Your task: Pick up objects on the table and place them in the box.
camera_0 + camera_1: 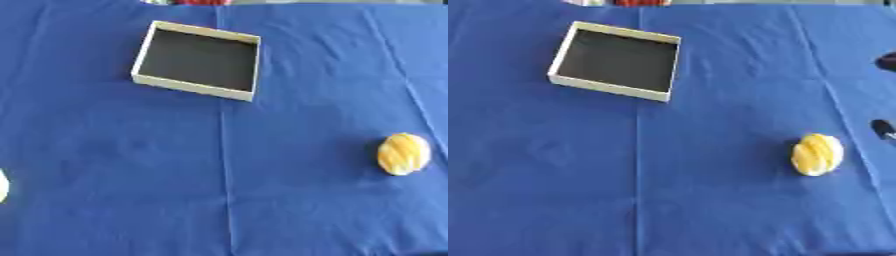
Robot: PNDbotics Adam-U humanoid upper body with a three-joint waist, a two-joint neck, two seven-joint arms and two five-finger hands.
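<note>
Ridged yellow oval object [816, 154] lies on creased blue cloth [289, 210], well apart from the shallow dark-floored box [237, 93]; fingers unseen, state unknowable.

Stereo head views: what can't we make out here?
- Pale rounded thing, left eye view: cut off by the left edge; identity unclear.
- Dark shapes, right eye view: cut off by the right edge; possibly the right hand, cannot tell.
- Ridged yellow oval object: blurred, kind unclear.
- Shallow cream box with dark floor: looks empty.

cloth [105, 165]: blue fabric, matt, creased | box [194, 88]: pale card-like walls, matt dark floor
</note>
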